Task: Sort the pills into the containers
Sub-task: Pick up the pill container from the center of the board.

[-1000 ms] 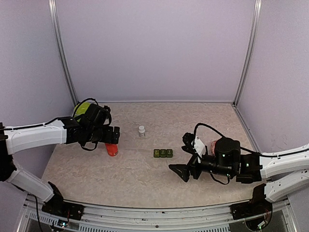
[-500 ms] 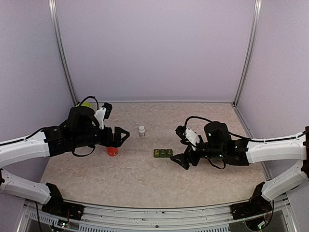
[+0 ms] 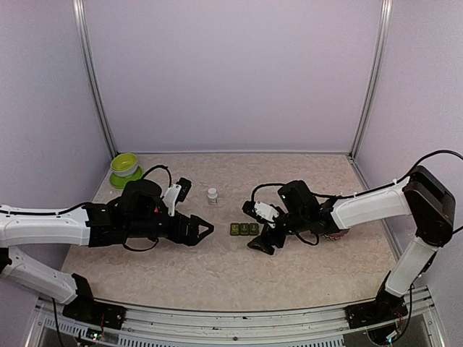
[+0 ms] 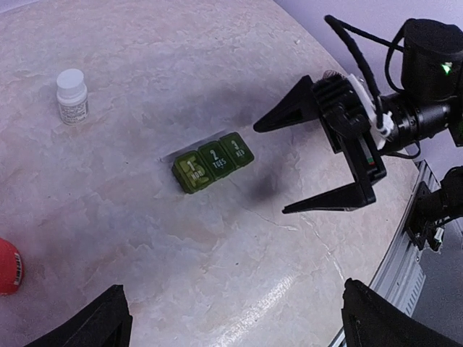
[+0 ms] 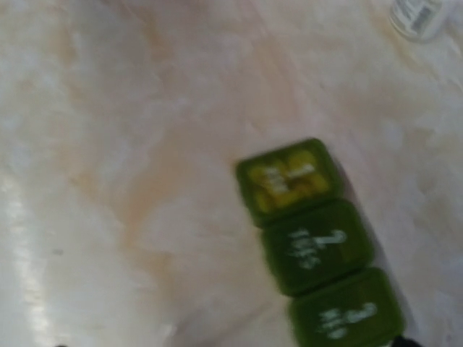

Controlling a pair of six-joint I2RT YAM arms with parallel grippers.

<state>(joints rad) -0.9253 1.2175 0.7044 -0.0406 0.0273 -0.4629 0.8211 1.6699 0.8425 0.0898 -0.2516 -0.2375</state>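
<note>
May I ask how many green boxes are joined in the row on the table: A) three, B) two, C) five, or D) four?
A: the left wrist view shows the boxes as three joined squares, their lids marked 1, 2 and 3.

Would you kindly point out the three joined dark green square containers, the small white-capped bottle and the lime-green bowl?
Three joined dark green square containers [image 4: 213, 160]: left wrist view, middle lid.
Small white-capped bottle [image 4: 72, 106]: left wrist view, label.
Lime-green bowl [image 3: 124, 166]: top view, outer wall.
</note>
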